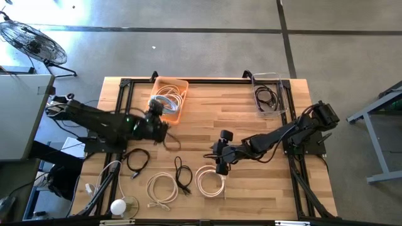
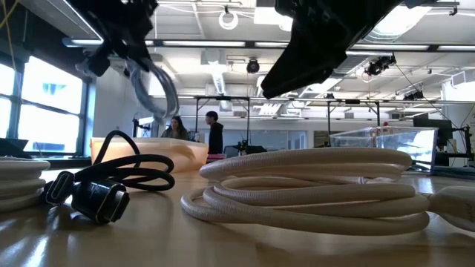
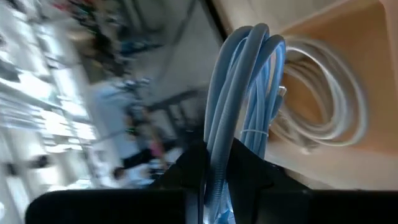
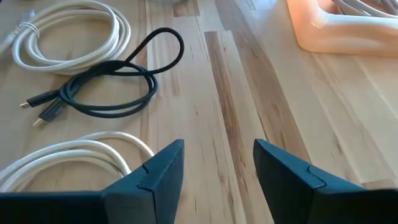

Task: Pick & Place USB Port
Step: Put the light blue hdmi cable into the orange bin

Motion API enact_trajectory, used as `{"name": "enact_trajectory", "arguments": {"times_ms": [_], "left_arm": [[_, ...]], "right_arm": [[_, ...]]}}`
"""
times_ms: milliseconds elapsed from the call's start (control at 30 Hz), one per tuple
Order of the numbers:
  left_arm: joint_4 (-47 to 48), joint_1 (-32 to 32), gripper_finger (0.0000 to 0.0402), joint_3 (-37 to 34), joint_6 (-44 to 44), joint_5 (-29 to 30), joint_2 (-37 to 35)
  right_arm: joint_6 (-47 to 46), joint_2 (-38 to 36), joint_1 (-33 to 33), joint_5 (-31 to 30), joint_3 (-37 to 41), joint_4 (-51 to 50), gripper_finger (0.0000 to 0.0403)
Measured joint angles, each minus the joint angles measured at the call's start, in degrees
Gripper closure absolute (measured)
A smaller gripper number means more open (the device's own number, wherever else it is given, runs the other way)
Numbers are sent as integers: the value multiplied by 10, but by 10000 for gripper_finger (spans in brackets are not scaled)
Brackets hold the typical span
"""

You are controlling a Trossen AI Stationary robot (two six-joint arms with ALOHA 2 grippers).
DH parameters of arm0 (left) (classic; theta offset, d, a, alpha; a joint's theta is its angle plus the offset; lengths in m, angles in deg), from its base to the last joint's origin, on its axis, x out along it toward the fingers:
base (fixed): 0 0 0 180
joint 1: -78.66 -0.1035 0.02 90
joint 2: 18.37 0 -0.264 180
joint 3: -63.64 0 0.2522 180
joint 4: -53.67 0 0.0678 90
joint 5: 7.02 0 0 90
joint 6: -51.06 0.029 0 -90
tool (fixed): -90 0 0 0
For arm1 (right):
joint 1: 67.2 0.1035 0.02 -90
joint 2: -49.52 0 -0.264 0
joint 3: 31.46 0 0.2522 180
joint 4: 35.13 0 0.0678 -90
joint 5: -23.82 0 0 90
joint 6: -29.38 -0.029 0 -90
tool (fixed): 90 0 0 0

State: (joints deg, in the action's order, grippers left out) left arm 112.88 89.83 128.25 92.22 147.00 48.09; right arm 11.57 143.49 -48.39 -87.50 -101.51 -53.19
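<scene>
- Blue cable (image 3: pixel 245 93), a bundled coil, hangs pinched in the left gripper (image 3: pixel 217 168) at the near edge of the orange bin (image 1: pixel 180 107), which already holds white cable (image 3: pixel 323 99).
- Risk: the loops dangle loose; released short of the rim, they could snag on it and spill onto the table (image 1: pixel 251 125).
- Left jaws: clamped on the blue cable.
- Right gripper (image 4: pixel 217 168): fingers apart, empty, above the table beside a white coil (image 1: pixel 210 181); a descent could catch only one strand.

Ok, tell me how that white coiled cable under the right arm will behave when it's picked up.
The white coiled cable will probably sag and flop: its loops lie loose and uneven in the low view. It looks light, so lifting should be easy. Pinched by one strand, the coil may unwind, since no tie is visible on it.
</scene>
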Motion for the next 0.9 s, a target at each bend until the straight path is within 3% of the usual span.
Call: {"name": "enact_trajectory", "arguments": {"times_ms": [100,367,433,567,633,900], "left_arm": [[1,-51,366,0,-12,-42,-4],[-61,-164,366,0,-15,-45,-4],[-70,-194,366,0,-17,-87,-4],[-70,-256,363,0,-27,-233,1],[-65,-278,340,0,-33,-250,1],[-67,-295,170,0,-54,-243,1]], "right_arm": [[0,0,0,-1,0,-3,218],[0,0,0,-2,0,-2,218],[0,0,0,-2,0,-2,218],[-1,0,0,0,0,-2,218],[-1,0,0,2,0,-2,218],[-2,0,4,-2,24,17,218]]}}
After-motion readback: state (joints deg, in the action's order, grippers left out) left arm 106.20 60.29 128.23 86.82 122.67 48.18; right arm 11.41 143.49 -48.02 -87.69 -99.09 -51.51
